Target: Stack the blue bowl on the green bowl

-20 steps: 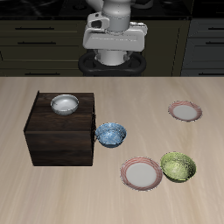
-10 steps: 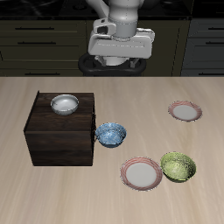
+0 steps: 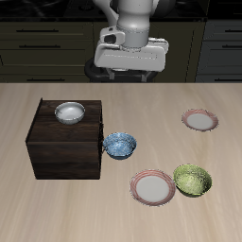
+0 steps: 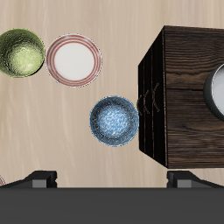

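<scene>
- No brand, label or writing can be read on anything in either view.
- The blue bowl [image 3: 120, 145] sits upright on the table [image 3: 57, 208], just beside the dark wooden box [image 3: 66, 142] and close to the handles on that box's side; in the wrist view the blue bowl [image 4: 115, 121] shows clear, with nothing in it.
- The green bowl [image 3: 192, 180] stands upright nearer the table's front edge, just beside a pink-rimmed white plate [image 3: 153, 187], which lies between the two bowls.
- A second pink-rimmed plate [image 3: 199, 120] lies farther back, well apart from the bowls.
- A white-grey bowl [image 3: 69, 113] rests on top of the wooden box.
- The gripper [image 3: 131, 68] hangs high above the table's back part, well apart from every bowl, holding nothing.
- Its fingers [image 4: 41, 178] stand wide apart in the wrist view, so the pincer is released.
- Dark cabinets with drawers stand behind the table.
</scene>
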